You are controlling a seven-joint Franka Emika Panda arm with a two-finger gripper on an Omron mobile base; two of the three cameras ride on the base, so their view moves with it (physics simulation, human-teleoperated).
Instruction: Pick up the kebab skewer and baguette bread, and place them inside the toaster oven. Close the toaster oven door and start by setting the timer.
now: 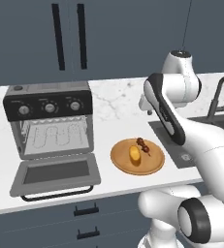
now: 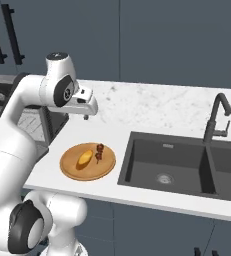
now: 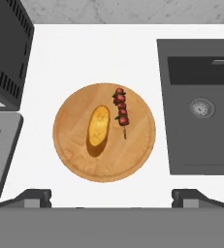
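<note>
Side by side, golden baguette bread (image 3: 98,127), dark red-brown kebab skewer (image 3: 121,111), wooden plate (image 3: 74,155)

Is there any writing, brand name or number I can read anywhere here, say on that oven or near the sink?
None can be read.
Toaster oven control panel: faint marks around the three knobs, too small and blurred to read.
Sink: no lettering visible.

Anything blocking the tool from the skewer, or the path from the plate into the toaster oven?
Nothing visible. The open tool hangs above the round wooden plate, where the thin meat skewer lies beside the stubby golden bread roll. The grey-silver toaster oven has its drop-down door lowered, wire rack exposed.
</note>
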